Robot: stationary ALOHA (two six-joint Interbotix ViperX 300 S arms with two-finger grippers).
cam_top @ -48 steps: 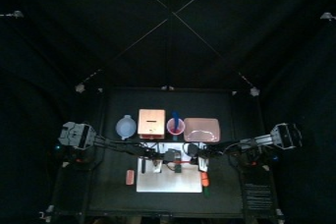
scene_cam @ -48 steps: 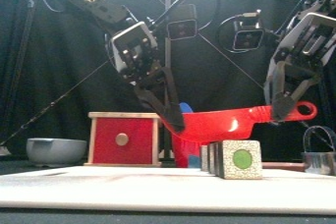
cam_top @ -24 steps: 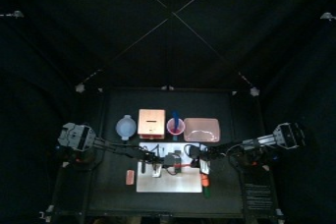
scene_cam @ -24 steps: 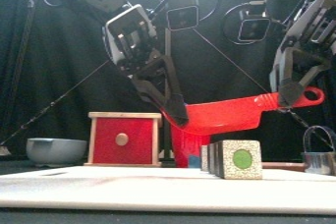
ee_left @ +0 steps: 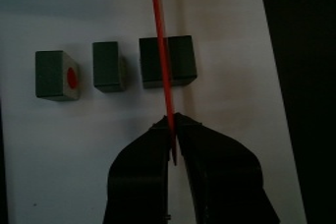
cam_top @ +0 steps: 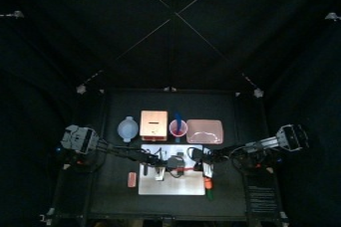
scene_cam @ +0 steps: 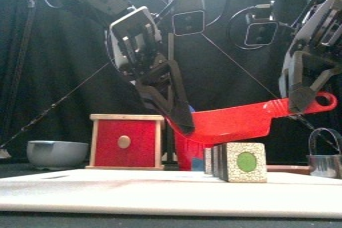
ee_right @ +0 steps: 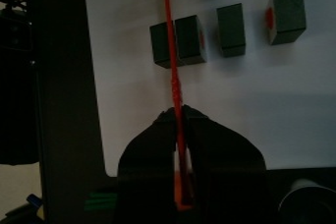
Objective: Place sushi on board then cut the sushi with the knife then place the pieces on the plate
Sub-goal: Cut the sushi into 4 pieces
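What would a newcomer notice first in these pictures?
A red knife spans above the white board, one end in the left gripper, the other in the right gripper, jaws shut. Below it, four dark green sushi pieces stand in a row.

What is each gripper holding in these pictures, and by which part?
Both hold the one red knife. The right gripper is shut on its handle end and the left gripper on its blade end, above the sushi pieces.

Red knife point(scene_cam: 234, 120) over four sushi pieces point(ee_left: 109, 66)
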